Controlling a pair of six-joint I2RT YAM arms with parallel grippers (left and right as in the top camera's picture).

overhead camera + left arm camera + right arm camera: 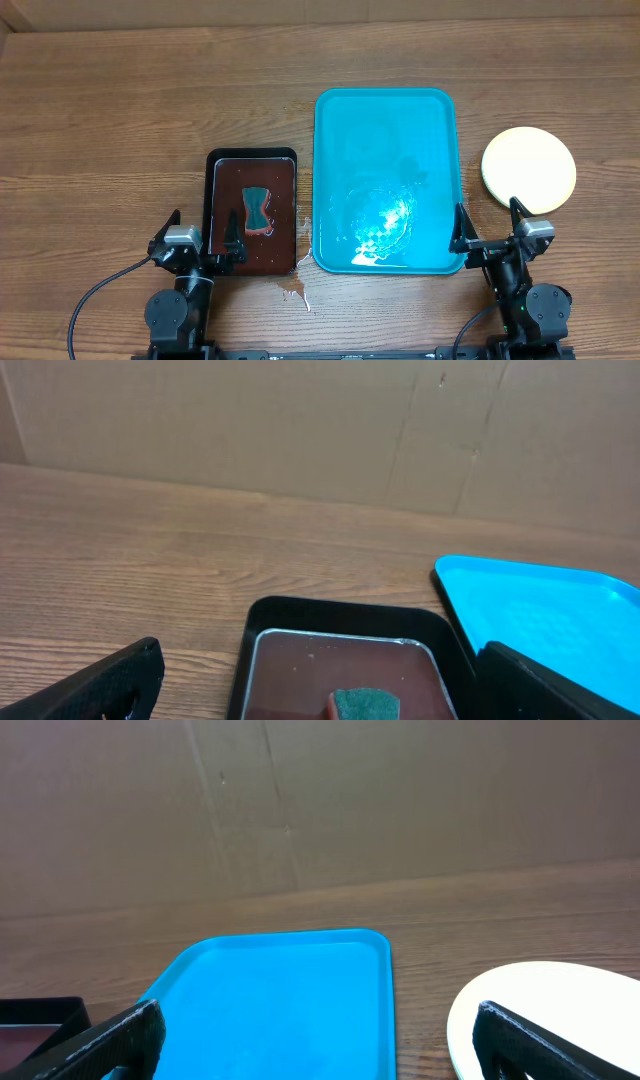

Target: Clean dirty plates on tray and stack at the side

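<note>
Plates (528, 170) sit in a pile on the counter (120, 110), just off the right side of the tray (385, 130). That is the side spot the job asks for. From above I see only the top one, pale yellow and clean. I cannot count how many lie under it.

The tray is bare of plates. It has a wet, shiny patch near its close end, so I think the washing went on there. To me the job looks done, or very close to it.

The black tray (212, 200) lies just left of the tray. It holds dark liquid, and the sponge (257, 210) rests in the middle of it. I think it is kept there to stay wet and close to my left arm. A few drips (296, 290) lie on the counter by its near right corner.

My left tool (203, 228) hangs over the near end of the black tray, spread as wide as it goes, with nothing in it. My right tool (488, 225) is between the tray's near corner and the plates, also spread wide and holding nothing. Both arms sit low by the near edge, clear of everything.
</note>
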